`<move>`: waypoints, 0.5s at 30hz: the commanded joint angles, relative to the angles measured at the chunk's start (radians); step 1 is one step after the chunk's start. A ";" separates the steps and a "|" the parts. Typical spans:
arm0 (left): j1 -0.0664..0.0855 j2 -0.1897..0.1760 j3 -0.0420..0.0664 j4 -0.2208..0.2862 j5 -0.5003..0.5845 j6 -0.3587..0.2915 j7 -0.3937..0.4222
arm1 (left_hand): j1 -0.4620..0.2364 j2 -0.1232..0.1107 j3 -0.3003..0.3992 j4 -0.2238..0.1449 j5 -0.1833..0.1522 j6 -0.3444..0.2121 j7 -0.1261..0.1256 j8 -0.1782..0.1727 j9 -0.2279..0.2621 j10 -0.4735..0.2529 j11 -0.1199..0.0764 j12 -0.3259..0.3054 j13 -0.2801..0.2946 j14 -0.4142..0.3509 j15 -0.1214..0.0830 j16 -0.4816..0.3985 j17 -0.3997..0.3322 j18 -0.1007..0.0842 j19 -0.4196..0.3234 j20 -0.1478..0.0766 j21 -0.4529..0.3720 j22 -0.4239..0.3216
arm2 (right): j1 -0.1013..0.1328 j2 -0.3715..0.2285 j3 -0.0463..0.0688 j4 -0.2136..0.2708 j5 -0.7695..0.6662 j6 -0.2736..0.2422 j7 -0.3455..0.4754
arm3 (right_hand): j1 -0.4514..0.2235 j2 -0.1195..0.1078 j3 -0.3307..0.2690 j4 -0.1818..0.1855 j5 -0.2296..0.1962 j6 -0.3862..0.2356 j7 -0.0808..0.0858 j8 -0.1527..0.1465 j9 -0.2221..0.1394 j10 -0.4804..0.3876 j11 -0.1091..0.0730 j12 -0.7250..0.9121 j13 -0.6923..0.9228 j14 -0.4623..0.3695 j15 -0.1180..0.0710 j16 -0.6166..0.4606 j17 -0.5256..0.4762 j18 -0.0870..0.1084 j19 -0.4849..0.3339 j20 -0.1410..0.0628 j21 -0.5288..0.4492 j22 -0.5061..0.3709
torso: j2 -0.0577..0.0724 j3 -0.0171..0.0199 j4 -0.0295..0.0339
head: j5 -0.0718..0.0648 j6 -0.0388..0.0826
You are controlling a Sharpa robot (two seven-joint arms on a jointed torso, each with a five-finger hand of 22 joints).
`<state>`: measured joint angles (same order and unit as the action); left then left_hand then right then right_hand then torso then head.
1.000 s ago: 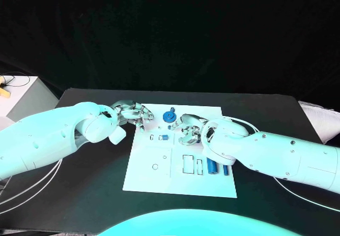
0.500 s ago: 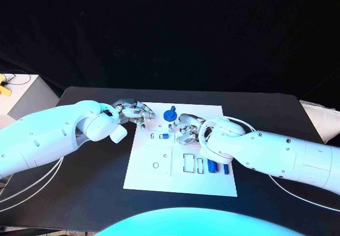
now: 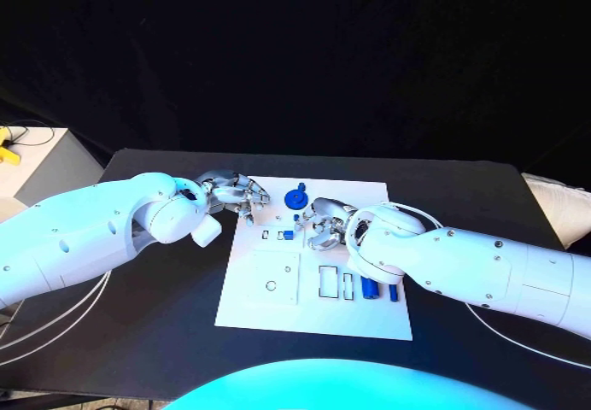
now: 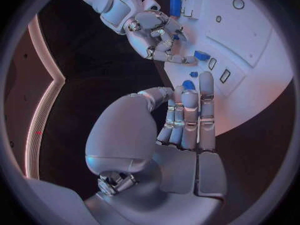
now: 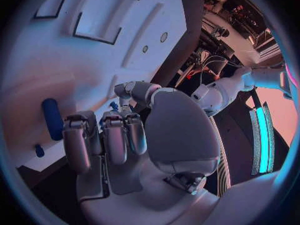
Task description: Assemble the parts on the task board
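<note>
Left hand: left hand [image 3: 234, 198] sits over the task board's [image 3: 370, 316] far left corner, arm reaching in across the black table [image 3: 468, 184]. In the left wrist view [image 4: 181, 120] the fingers lie straight and pressed side by side, thumb folded alongside; nothing seen in the grasp, the hand partly open.

Right hand: right hand [image 3: 323, 224] is over the far middle of the board, fingers curled inward. In the right wrist view [image 5: 112, 135] a speck of blue shows near the thumb tip; cannot tell whether a part is pinched there or merely lies behind it. Grip state: cannot tell.

Round blue part: one, a disc-like piece [image 3: 295, 201] near the board's far edge, between the two hands.

Small blue parts: three, one [image 3: 286, 235] just beside the right hand's fingertips, one by the small recesses, one beyond the disc, on the board.

Blue cylinders: two, a thicker one [image 3: 370, 289] and a thinner one [image 3: 393, 293], lying side by side near the board's right edge, close to the right forearm.

Board recesses: rectangular outline [image 3: 328, 283] left of the cylinders holds nothing visible; a small ring hole [image 3: 271, 286] further left.
</note>
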<state>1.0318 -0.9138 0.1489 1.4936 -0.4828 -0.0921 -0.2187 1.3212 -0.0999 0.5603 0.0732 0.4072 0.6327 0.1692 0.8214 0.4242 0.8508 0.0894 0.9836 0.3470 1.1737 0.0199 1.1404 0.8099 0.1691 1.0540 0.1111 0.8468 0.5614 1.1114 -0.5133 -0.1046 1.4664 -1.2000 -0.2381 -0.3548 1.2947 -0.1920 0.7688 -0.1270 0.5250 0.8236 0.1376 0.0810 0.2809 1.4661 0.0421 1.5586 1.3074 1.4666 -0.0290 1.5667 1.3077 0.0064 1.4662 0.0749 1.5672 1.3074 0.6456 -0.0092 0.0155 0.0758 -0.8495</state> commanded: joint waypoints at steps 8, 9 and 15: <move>0.000 -0.001 0.001 0.006 -0.001 0.008 0.009 | 0.007 0.000 0.000 -0.006 0.005 -0.004 0.004 0.005 -0.001 -0.007 0.002 0.003 -0.001 -0.005 0.001 -0.004 -0.001 0.014 -0.001 0.002 0.002 0.001 | -0.006 0.010 -0.001 -0.008 -0.001 -0.011 0.023 | -0.010 0.001 0.008 0.001 0.005 0.011 0.000 0.007 0.001 0.086 -0.007 -0.003 0.240 0.104 -0.007 0.004 0.263 -0.006 0.105 -0.007 0.004 0.263 | 0.001 0.0003 0.0012 | 0.003 -0.005; 0.000 -0.002 0.001 0.006 -0.001 0.008 0.009 | 0.007 0.000 0.000 -0.006 0.005 -0.004 0.004 0.005 -0.001 -0.007 0.002 0.003 -0.001 -0.005 0.001 -0.004 -0.001 0.014 -0.001 0.002 0.002 0.001 | -0.006 0.011 -0.001 -0.009 -0.001 -0.012 0.024 | -0.010 0.001 0.008 0.001 0.005 0.011 0.000 0.007 0.001 0.086 -0.007 -0.003 0.240 0.104 -0.007 0.004 0.263 -0.006 0.105 -0.007 0.004 0.263 | 0.001 0.0002 0.0010 | 0.003 -0.006; 0.000 -0.002 0.001 0.007 -0.001 0.009 0.008 | 0.007 0.000 0.000 -0.006 0.005 -0.004 0.004 0.005 -0.001 -0.007 0.002 0.003 -0.001 -0.005 0.001 -0.004 -0.001 0.014 -0.001 0.002 0.002 0.001 | -0.009 0.016 -0.001 -0.011 -0.002 -0.013 0.029 | -0.010 0.001 0.009 0.000 0.005 0.012 0.000 0.007 0.001 0.085 -0.008 -0.004 0.239 0.104 -0.007 0.004 0.263 -0.006 0.105 -0.008 0.004 0.263 | 0.000 0.0001 -0.0002 | 0.005 -0.010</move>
<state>1.0318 -0.9167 0.1489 1.4972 -0.4830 -0.0921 -0.2191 1.3212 -0.0999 0.5603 0.0732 0.4072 0.6327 0.1693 0.8214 0.4242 0.8508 0.0894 0.9836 0.3471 1.1737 0.0199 1.1403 0.8099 0.1690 1.0540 0.1111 0.8468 0.5613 1.1043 -0.4988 -0.1054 1.4558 -1.1990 -0.2484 -0.3444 1.2947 -0.1920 0.7717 -0.1245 0.5250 0.8302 0.1381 0.0849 0.2808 1.4661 0.0422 1.5586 1.3080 1.4666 -0.0289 1.5667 1.3076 0.0064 1.4662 0.0750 1.5670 1.3081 0.6468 -0.0091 0.0164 0.0802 -0.8569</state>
